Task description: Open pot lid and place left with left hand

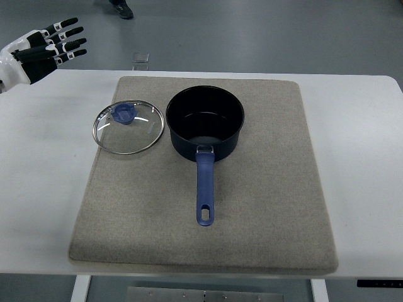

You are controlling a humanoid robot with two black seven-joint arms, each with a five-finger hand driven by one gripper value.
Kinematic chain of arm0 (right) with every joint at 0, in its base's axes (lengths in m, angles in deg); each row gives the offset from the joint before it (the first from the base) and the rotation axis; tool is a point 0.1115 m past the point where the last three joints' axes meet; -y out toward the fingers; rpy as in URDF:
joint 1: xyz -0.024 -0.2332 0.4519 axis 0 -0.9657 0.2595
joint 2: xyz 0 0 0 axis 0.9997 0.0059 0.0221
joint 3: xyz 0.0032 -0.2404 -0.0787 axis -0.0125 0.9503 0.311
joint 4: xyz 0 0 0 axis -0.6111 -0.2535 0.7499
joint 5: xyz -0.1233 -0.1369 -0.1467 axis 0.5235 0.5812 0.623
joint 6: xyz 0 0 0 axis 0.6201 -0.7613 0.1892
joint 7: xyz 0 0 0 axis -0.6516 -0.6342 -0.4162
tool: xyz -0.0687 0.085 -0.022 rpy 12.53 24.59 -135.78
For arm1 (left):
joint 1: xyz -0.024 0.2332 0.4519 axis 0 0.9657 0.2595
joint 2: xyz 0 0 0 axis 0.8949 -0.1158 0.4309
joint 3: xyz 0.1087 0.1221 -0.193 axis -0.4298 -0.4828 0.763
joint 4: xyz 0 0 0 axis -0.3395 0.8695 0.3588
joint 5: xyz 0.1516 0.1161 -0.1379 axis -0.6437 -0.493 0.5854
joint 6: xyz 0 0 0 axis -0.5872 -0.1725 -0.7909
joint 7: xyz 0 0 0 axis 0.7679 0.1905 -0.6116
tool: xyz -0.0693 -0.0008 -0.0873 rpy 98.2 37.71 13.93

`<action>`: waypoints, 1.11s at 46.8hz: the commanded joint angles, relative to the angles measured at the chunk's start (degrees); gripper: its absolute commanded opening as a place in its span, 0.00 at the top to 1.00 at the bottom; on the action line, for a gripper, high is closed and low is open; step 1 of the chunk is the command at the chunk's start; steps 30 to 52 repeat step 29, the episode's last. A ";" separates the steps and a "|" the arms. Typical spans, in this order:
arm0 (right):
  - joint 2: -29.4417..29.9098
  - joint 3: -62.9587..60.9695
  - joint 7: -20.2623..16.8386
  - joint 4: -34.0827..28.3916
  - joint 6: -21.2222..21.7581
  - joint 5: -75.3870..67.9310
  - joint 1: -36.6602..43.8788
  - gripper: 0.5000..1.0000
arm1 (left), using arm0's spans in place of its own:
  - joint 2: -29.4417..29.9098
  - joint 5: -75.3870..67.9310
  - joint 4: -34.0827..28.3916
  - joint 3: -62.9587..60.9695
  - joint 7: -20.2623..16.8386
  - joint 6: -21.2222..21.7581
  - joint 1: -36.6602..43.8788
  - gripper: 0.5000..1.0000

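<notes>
A dark blue pot (205, 121) with a blue handle (205, 189) pointing toward me stands uncovered on a grey mat (264, 207). A glass lid (128, 127) with a metal rim and a blue knob (124, 114) lies flat on the mat just left of the pot. My left hand (53, 44) is at the far upper left, above the table's back edge, well apart from the lid. Its fingers are spread and hold nothing. The right hand does not show.
The mat lies on a white table (365, 145). A small clear square object (141, 58) sits on the floor beyond the table's back edge. A person's shoe (121, 9) shows at the top.
</notes>
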 commanded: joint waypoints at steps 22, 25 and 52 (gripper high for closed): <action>0.00 0.24 0.27 -0.02 -0.12 0.20 0.00 0.17 | 0.00 0.05 0.00 0.00 0.00 0.00 0.14 0.02; 0.00 0.15 0.27 -0.02 -0.21 0.11 0.00 0.17 | 0.00 0.05 0.00 0.00 0.00 0.00 0.14 0.02; 0.00 0.41 0.35 -0.02 -0.21 0.28 -0.09 0.17 | 0.00 0.05 0.00 0.00 0.00 0.00 0.14 0.02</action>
